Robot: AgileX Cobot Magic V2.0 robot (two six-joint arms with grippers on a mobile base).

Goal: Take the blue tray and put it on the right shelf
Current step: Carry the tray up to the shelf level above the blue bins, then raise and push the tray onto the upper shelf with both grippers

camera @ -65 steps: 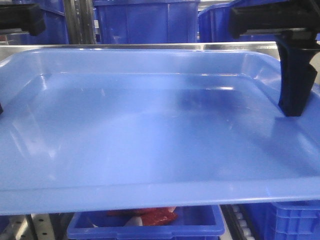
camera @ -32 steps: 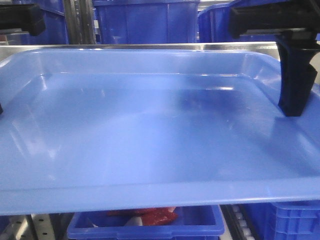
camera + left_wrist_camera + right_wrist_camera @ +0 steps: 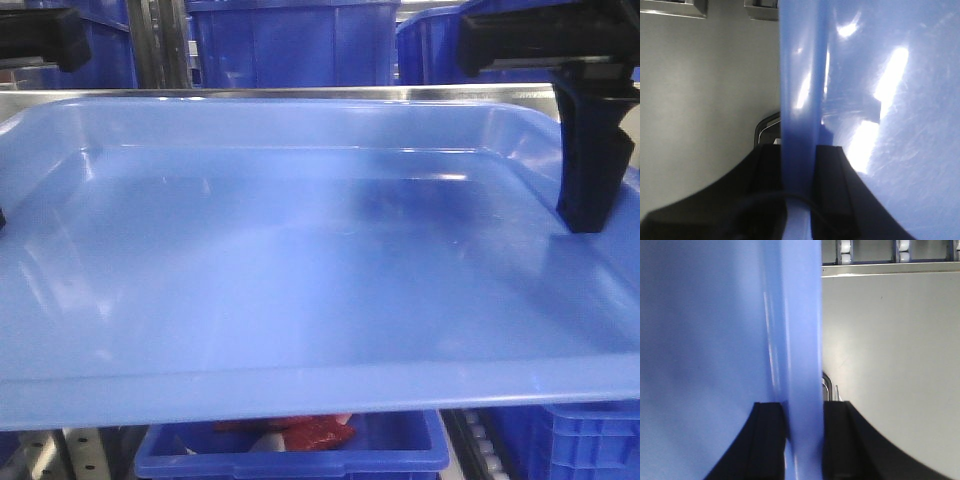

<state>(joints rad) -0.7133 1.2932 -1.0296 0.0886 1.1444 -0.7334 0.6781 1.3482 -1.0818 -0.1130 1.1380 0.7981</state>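
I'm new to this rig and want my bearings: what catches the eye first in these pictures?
The glossy light-blue tray fills nearly the whole front view, held at both sides. In the wrist views, the left end effector and the right end effector each clamp its rim. Dark-blue bins stand behind it, and a lower bin holds something red.

We count one blue tray, two grippers, left gripper and right gripper, three dark-blue bins behind it, two lower bins beneath, one red item inside one.
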